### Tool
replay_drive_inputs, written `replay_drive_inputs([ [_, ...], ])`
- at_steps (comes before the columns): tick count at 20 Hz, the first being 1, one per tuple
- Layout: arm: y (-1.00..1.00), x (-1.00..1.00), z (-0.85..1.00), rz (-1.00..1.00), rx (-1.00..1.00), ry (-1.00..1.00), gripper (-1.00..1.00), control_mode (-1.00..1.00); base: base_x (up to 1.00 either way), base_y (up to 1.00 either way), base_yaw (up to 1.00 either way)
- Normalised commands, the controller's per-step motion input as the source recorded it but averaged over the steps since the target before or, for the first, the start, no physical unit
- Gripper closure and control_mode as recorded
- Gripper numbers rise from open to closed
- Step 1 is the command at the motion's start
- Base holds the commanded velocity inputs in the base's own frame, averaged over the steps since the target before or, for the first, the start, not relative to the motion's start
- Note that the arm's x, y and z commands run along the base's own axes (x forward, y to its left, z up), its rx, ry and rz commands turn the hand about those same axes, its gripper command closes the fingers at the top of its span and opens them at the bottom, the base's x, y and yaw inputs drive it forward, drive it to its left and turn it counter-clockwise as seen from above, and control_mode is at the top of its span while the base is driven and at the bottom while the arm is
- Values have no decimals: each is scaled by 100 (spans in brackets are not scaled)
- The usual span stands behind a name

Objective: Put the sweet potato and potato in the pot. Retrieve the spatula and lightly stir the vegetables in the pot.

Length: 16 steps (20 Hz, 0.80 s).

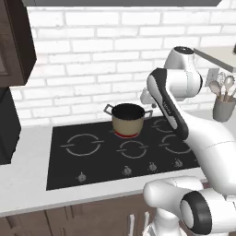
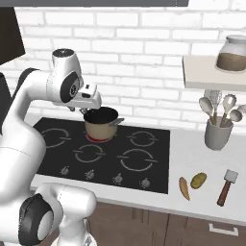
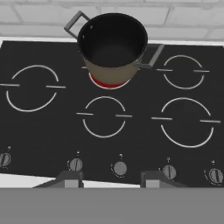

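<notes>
- Pot [image 2: 101, 123] on the back centre burner of the black cooktop [image 2: 144, 158]; burner glows red under it; inside dark, nothing seen in it.
- Claw [image 3: 111, 177] held above the cooktop's front edge, pointing down; tips apart, nothing between them.
- Sweet potato [image 2: 184, 188] and potato [image 2: 198, 180] lie side by side on the tabletop [image 2: 202, 158] right of the cooktop.
- Spatula [image 2: 227, 187] flat just right of the potato.
- Grey utensil holder [image 2: 217, 133] with spoons behind them, near the wall.

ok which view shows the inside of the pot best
The hand view: it looks down into the pot, showing its dark, empty inside and both handles. The left base view shows it side-on past the arm; the right base view has the claw overlapping its rim.
</notes>
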Motion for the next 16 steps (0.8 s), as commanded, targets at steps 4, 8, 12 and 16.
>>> replay_drive_inputs([
  [4,0,0,0,0,0,0,-100,100,0,0,0],
  [8,0,0,0,0,0,0,-100,100,0,-24,0],
  [12,0,0,0,0,0,0,-100,100,0,-64,0],
  [16,0,0,0,0,0,0,-100,100,0,-67,0],
])
